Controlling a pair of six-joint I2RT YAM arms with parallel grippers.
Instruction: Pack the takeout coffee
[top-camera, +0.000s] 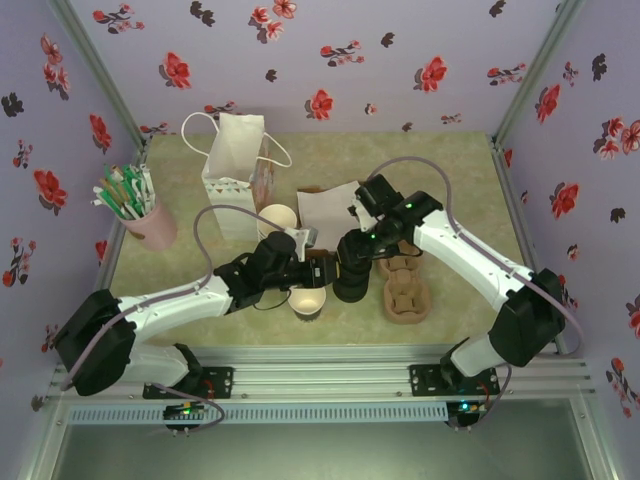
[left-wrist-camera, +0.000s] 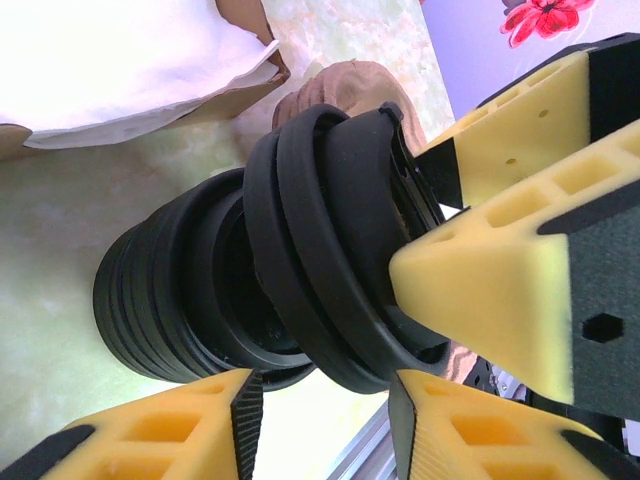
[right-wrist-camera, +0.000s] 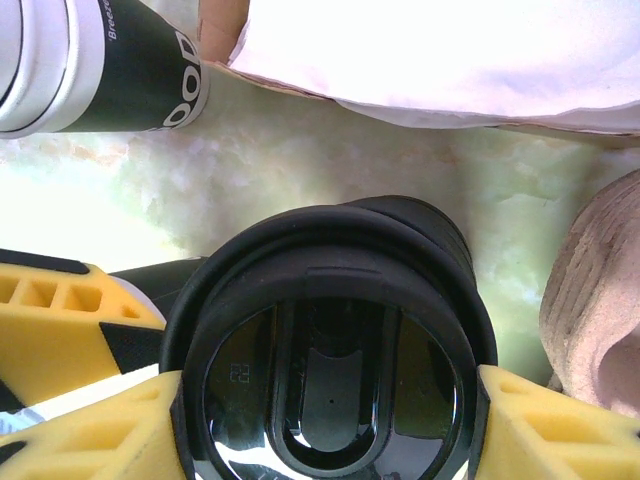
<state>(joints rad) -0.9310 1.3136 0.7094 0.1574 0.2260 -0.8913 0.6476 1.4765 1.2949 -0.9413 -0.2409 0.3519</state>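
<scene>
Right gripper (right-wrist-camera: 325, 428) pinching the top lid (left-wrist-camera: 335, 240) off the spare lid stack (left-wrist-camera: 170, 290); the cup is not yet capped.

The right jaws are closed on opposite edges of that lid's rim, and it is tilted up off the stack rather than seated. The left gripper (left-wrist-camera: 325, 420) is partly spread at the stack's lower edge; whether it presses on the lids I cannot tell. The takeout coffee cup (top-camera: 308, 300) stands open on the table, just left of the stack and near the left gripper, with the pulp carrier (top-camera: 405, 290) on the stack's far side and the paper bag (top-camera: 235, 160) well behind. To do this well, I'd brace the stack, pull the lid away along the stack's axis so the next one doesn't cling, level it, then press it evenly onto the cup rim.
</scene>
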